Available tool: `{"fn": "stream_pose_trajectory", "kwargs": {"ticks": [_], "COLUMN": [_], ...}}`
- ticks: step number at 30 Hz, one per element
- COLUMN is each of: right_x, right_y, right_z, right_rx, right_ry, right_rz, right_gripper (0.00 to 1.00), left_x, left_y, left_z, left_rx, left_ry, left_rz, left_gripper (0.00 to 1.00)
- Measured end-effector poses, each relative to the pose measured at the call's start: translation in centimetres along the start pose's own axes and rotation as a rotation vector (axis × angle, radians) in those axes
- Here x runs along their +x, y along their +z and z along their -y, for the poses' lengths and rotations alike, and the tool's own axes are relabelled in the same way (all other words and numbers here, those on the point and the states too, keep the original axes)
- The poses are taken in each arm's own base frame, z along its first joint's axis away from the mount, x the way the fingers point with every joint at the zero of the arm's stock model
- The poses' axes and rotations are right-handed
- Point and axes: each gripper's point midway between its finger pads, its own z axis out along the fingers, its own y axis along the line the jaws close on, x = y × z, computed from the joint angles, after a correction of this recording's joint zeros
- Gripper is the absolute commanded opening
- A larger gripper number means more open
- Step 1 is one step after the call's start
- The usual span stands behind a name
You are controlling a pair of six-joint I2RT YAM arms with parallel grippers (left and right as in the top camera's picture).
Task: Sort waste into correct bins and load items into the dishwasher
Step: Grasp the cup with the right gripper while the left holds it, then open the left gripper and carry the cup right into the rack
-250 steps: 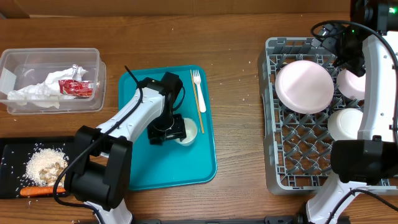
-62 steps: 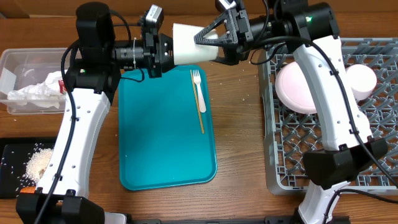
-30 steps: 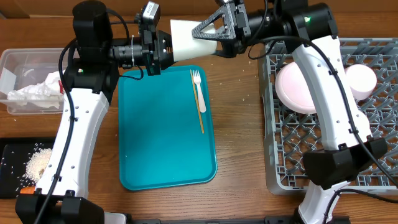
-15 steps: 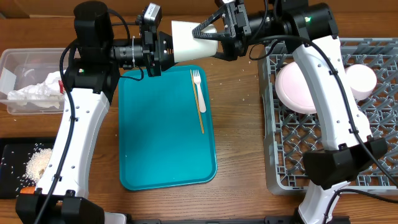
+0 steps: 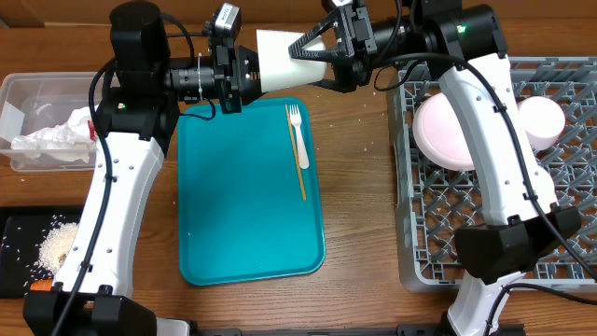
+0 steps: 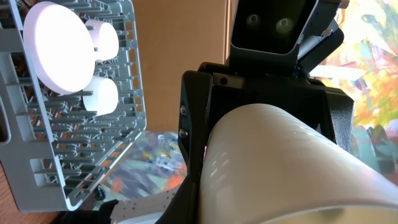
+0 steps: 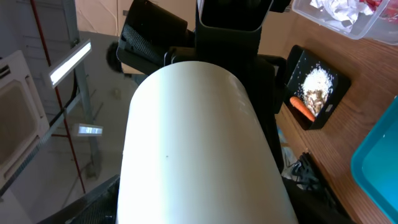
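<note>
White tapered cup [image 5: 277, 61]: sideways in midair at 12 o'clock, above the teal plastic tray [image 5: 252, 233].
Left gripper [image 5: 250, 70]: fingers pinch the cup's wide end.
Right gripper [image 5: 303, 61]: fingers straddle its narrow end; whether they clamp, cannot tell.
Risk: an early left release drops it short of the grey latticed dish rack [image 5: 410, 215].

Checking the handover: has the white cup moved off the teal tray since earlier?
Yes. The white cup is off the teal tray, now beyond its far edge, between the left gripper and right gripper.
</note>
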Motion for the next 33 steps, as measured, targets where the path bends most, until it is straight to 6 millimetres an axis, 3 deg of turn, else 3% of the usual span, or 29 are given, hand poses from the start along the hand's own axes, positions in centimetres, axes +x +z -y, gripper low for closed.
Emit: {"fn": "stream_pose_trajectory", "kwargs": {"ticks": [6,17,27,30,33], "right_x": [0.1,-1.1,-3.9,-4.3,-4.5], "right_y": [0.0,-0.5,-6.5,-7.9,-8.8], "right_z": [-0.2,1.2,3.0,3.4,3.6], "right_rx": [-0.009,0.068,0.147,0.162,0.169], "right_ry": [-0.007,0.024,0.052,0.058,0.062], "right_rz": [-0.006,0.059,0.228,0.262,0.284], "right_gripper": [0.66,0.66,0.65,0.65,0.64], "left_x": [0.0,-0.1,-1.1,-1.5,-1.7], "left_y": [0.0,0.0,-0.4,-0.7,-1.0], "left_z": [-0.1,-0.2,-0.9,-2.0,-3.8], "left_rx": [-0.003,-0.005,-0.032,-0.066,-0.124], "left_ry": [-0.009,0.001,0.014,-0.014,-0.07], "left_rz": [0.003,0.008,0.065,0.099,0.138], "left_gripper": [0.3,0.37,0.42,0.5,0.68]}}
